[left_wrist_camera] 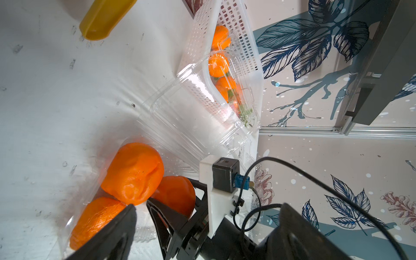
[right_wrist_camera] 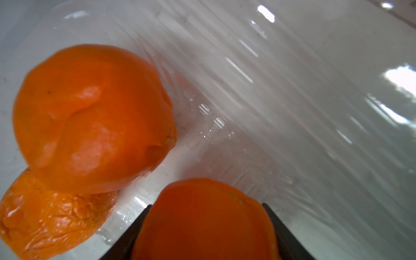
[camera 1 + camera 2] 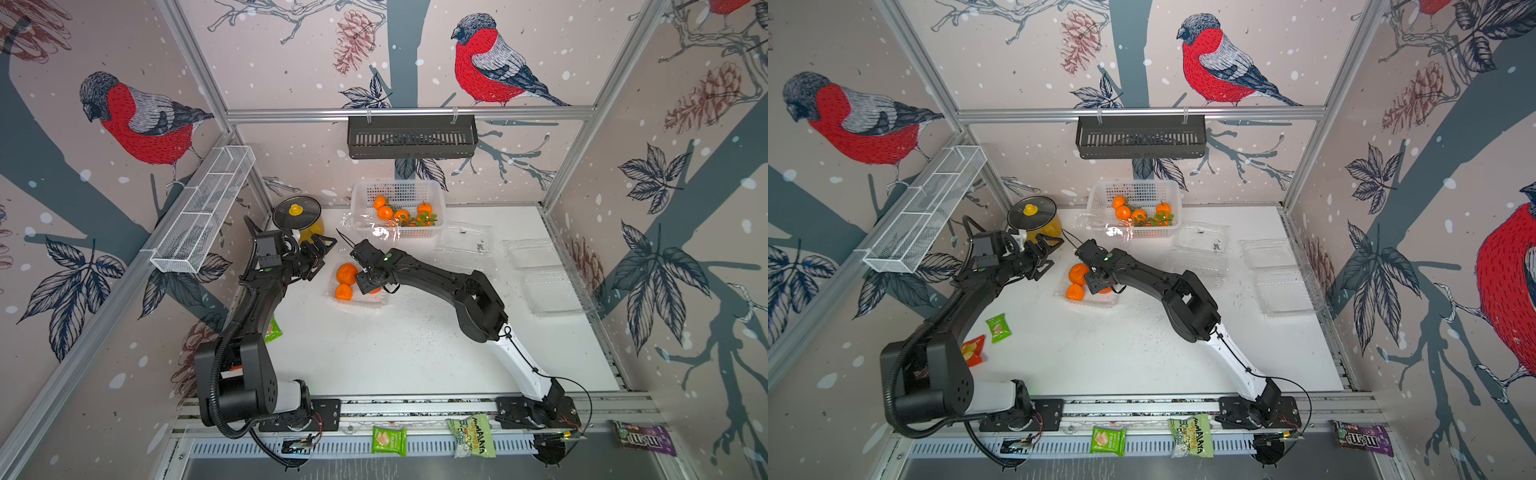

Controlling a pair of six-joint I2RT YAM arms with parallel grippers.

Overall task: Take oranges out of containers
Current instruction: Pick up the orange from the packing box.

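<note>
Inspecting the table (image 3: 415, 353) showed the task partly done. At 12 o'clock the white basket (image 3: 358, 195) held about five small leafy oranges (image 3: 385, 212). A clear container (image 3: 465, 245) at 2 o'clock and a second clear container (image 3: 552, 286) at 3 o'clock both lay empty, so those two were judged finished.

The third container (image 3: 374, 302) sat at about 10 o'clock from the table's middle. A clear sheet, apparently its open lid (image 3: 365, 226), lay back toward the basket. Three larger plain oranges were inside it. The upper orange (image 3: 347, 274) and the lower orange (image 3: 343, 292) were touching and untouched by either claw.

The right claw (image 2: 206, 205) was down in this container. Its two fingers were set against opposite sides of the third orange (image 2: 202, 225), which was not yet lifted clear. How firm the hold was could not be told.

The left claw (image 3: 322, 253) hung at 10 o'clock of that container, spread wide and holding nothing.

Judged remaining: three oranges to come out of this one container.
</note>
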